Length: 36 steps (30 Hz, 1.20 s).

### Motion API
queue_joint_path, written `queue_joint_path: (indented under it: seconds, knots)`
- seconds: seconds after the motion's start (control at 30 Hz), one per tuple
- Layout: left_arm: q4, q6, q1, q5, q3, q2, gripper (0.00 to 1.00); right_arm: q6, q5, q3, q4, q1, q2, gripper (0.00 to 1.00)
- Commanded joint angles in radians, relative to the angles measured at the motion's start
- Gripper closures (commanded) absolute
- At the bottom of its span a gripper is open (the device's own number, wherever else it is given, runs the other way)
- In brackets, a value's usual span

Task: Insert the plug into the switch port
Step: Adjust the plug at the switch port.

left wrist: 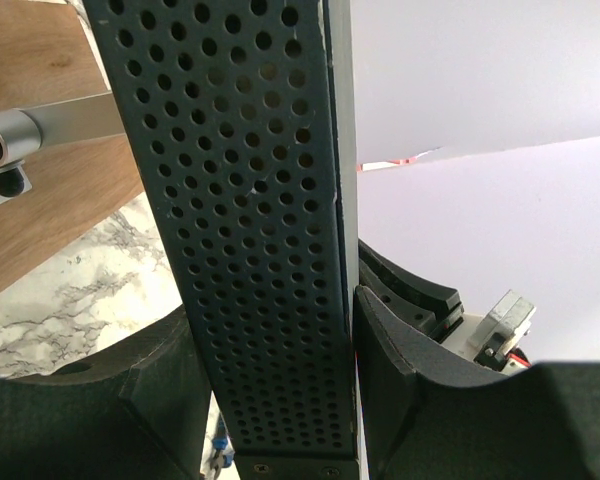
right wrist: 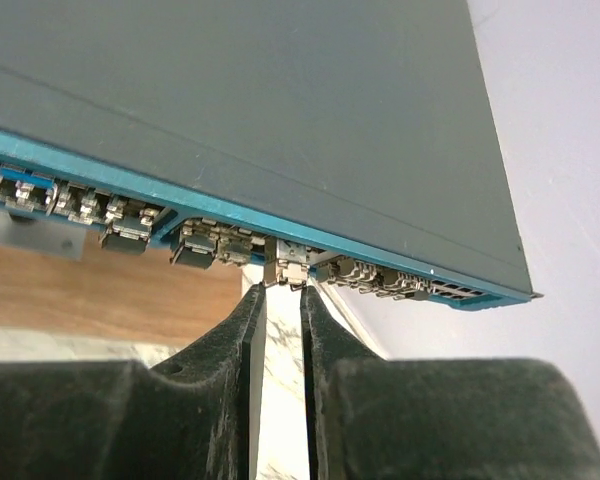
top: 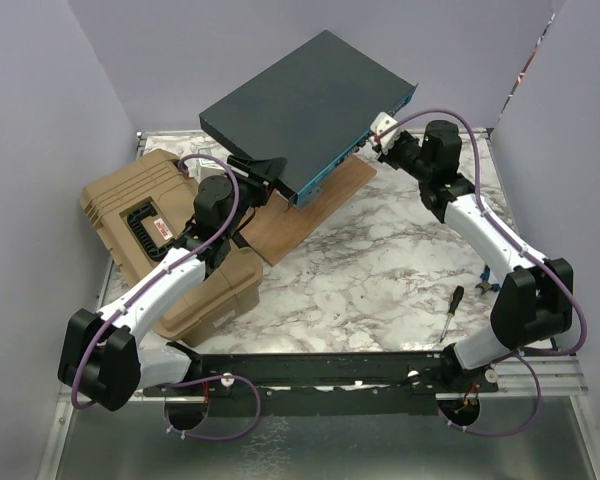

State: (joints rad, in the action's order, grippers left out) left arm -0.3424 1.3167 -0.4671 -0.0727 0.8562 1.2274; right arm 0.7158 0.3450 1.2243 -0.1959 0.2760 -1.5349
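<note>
A screwdriver (top: pixel 451 313) lies on the marble surface (top: pixel 370 270) near the right arm's base. Further in, the left end effector (top: pixel 263 172) is clamped on the perforated side of the switch (top: pixel 300 105) (held tilted, its front over a wooden board (top: pixel 315 205)). At the teal face, the right end effector (right wrist: pixel 283 305) is opening just off a port, with nothing between its fingers.

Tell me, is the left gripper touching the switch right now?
Touching. The left wrist view shows the left gripper clamped on the switch, both fingers pressed against its perforated side with no gap.
</note>
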Motion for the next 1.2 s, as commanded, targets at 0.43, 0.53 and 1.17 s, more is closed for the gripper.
queue_joint_path:
  seconds: [0.43,0.53,1.17]
  knots:
    - [0.029,-0.063,-0.011,0.009,0.020,-0.056,1.00,0.194,0.000,0.140,0.292,0.015,0.031,0.69]
    - [0.028,-0.063,-0.011,0.008,0.019,-0.060,1.00,0.030,-0.022,0.025,0.065,0.015,0.061,0.64]
    - [0.027,-0.061,-0.016,0.010,0.027,-0.054,1.00,-0.197,-0.059,-0.223,-0.543,0.015,0.012,0.62]
